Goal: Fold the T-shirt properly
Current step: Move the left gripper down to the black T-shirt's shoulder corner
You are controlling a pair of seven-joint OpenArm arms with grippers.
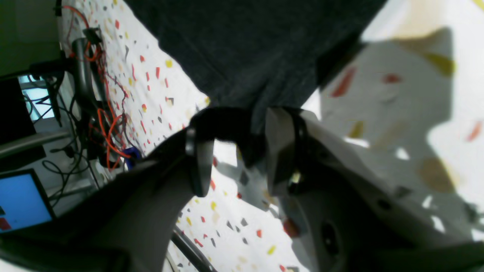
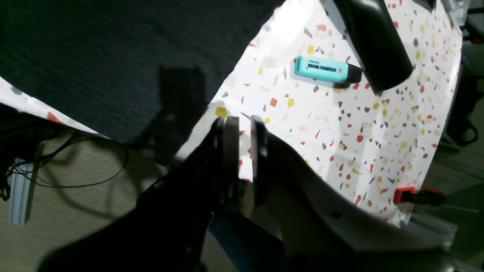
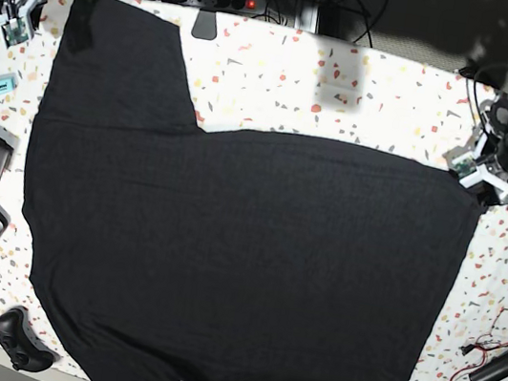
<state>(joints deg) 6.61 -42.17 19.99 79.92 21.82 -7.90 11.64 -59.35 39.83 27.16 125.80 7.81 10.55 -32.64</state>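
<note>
The left wrist view shows the T-shirt [image 1: 257, 41] as soft, matte black cloth, narrowing to a crumpled corner between the open fingers of the left gripper [image 1: 234, 151]; whether they touch it, I cannot tell.

In the right wrist view, the cloth is finely ribbed and flat, beside a glossy turquoise highlighter [image 2: 321, 69] and a smooth black cylinder [image 2: 378, 45]. The right gripper [image 2: 245, 122] is slightly open, with nothing between its fingertips.

The base view shows the T-shirt spread, plain side up, across the middle of the speckled table [image 3: 384, 105], one sleeve lying far left.
</note>
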